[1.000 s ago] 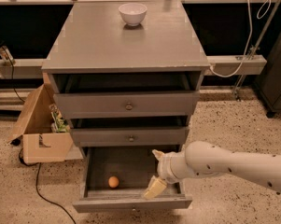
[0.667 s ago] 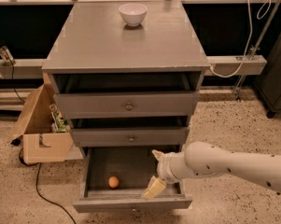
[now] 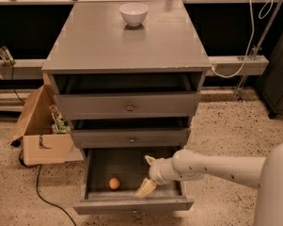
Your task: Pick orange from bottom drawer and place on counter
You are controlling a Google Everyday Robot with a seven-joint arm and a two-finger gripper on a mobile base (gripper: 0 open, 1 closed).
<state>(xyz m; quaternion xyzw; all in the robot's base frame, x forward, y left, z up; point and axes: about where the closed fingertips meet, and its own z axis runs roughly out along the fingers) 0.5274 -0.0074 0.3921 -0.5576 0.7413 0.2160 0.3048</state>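
1. Done so far, as I judge it: the bottom drawer (image 3: 131,205) stands pulled open, and the gripper (image 3: 148,174) has reached over its right half, inside the opening.
2. The fingers (image 3: 145,188) are spread apart and hold nothing.
3. The orange (image 3: 114,183) lies on the drawer floor toward the front left, apart from the gripper.
4. Left to do: close on the orange, lift it out, and set it on the worktop (image 3: 127,46).
5. Count: one orange; three drawers, namely the bottom one, the middle drawer (image 3: 130,138) and the top drawer (image 3: 127,106); one white bowl (image 3: 133,13) by the worktop's back edge; one cardboard box (image 3: 42,140) on the floor.
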